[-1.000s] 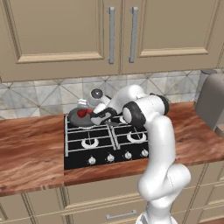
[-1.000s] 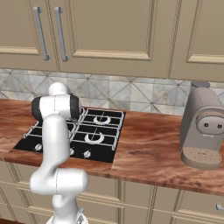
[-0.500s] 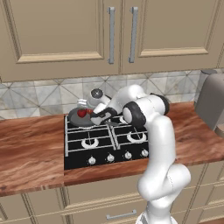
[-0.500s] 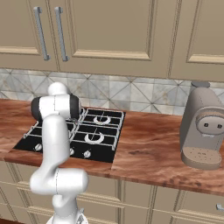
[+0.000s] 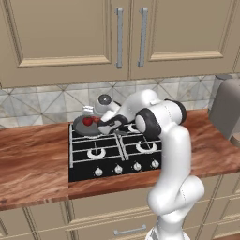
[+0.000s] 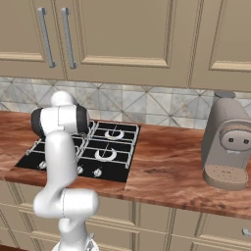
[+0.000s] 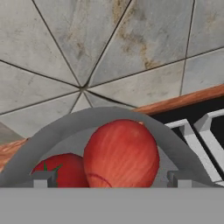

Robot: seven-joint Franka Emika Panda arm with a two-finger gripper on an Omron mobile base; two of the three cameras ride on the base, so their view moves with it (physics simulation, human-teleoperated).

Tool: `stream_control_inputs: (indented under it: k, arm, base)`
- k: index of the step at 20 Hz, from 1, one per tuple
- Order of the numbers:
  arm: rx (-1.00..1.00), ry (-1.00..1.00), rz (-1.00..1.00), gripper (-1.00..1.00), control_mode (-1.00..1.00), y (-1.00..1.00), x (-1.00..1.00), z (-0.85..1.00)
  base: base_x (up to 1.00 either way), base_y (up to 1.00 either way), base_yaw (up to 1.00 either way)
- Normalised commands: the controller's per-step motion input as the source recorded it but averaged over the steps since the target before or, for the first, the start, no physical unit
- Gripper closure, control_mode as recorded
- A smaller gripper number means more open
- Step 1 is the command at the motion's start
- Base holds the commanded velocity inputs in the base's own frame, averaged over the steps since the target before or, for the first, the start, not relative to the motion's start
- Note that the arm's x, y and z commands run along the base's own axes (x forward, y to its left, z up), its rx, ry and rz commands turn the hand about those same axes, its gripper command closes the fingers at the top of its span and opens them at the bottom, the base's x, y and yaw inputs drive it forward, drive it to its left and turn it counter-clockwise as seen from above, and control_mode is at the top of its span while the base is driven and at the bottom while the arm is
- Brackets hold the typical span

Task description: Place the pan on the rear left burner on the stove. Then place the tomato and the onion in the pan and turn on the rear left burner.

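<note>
The dark grey pan (image 5: 82, 126) sits on the rear left burner of the black stove (image 5: 112, 154), with its rim (image 7: 87, 118) curving across the hand view. Inside it lie the red tomato (image 5: 87, 121) and the reddish onion (image 7: 121, 153), the tomato (image 7: 61, 170) just left of the onion. My gripper (image 5: 97, 123) reaches low over the pan's right side and is open. Its fingertips (image 7: 43, 178) stand on either side of the onion with a gap on both sides. The pan hides the burner itself.
The tiled wall stands right behind the pan. Four silver knobs (image 5: 118, 168) line the stove's front. A grey coffee machine (image 6: 228, 147) stands on the wooden counter to the right. Cabinets hang overhead.
</note>
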Motion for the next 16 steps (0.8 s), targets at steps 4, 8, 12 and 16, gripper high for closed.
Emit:
stream_control_inputs:
  k: [4,8,12,16]
  arm:
    - [0.00,0.00,0.00,-1.00,-1.00,0.00,-0.15,0.08]
    - [0.00,0.00,0.00,-1.00,-1.00,0.00,-0.26,0.09]
    - [0.00,0.01,0.00,-1.00,-1.00,0.00,-0.29,0.14]
    - [0.00,0.00,0.00,-1.00,-1.00,0.00,-0.38,0.14]
  base:
    - [0.00,0.00,0.00]
    - [0.00,0.00,0.00]
    - [0.00,0.00,0.00]
    - [0.00,0.00,0.00]
